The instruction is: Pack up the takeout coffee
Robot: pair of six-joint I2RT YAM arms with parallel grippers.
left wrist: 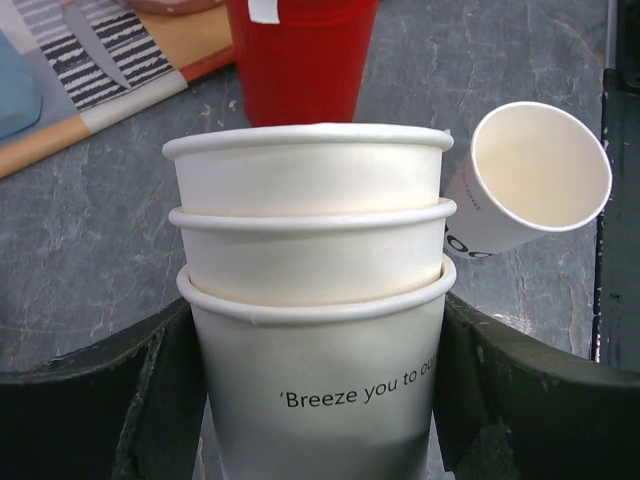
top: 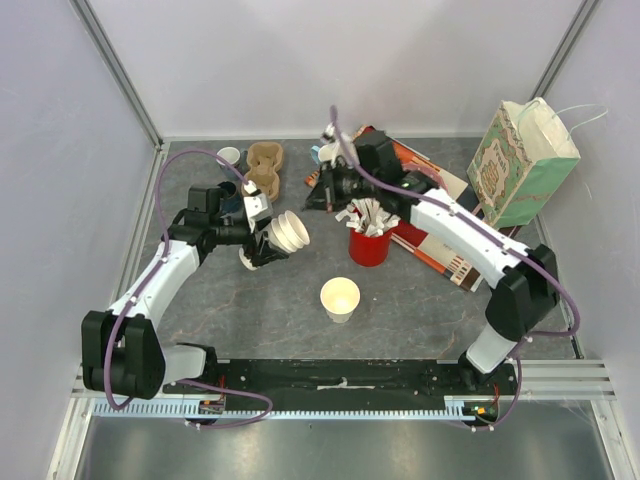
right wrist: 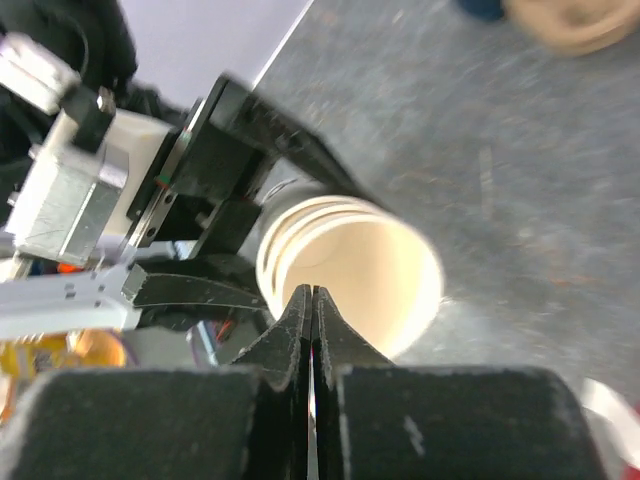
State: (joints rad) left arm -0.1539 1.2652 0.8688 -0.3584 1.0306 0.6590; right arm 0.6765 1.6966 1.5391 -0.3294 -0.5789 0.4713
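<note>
My left gripper is shut on a stack of three nested cream-white paper cups, held sideways above the table with the mouths facing right. In the left wrist view the stack fills the space between the fingers, and dark lettering shows on the outer cup. No lids are in view. One more open paper cup stands upright on the table; it also shows in the left wrist view. My right gripper is shut and empty; in its wrist view the gripper sits just before the stack's mouth.
A red cup of packets stands at the middle. Brown cup carriers and mugs lie at the back left. A green paper bag stands at the back right, with a patterned placemat beside it.
</note>
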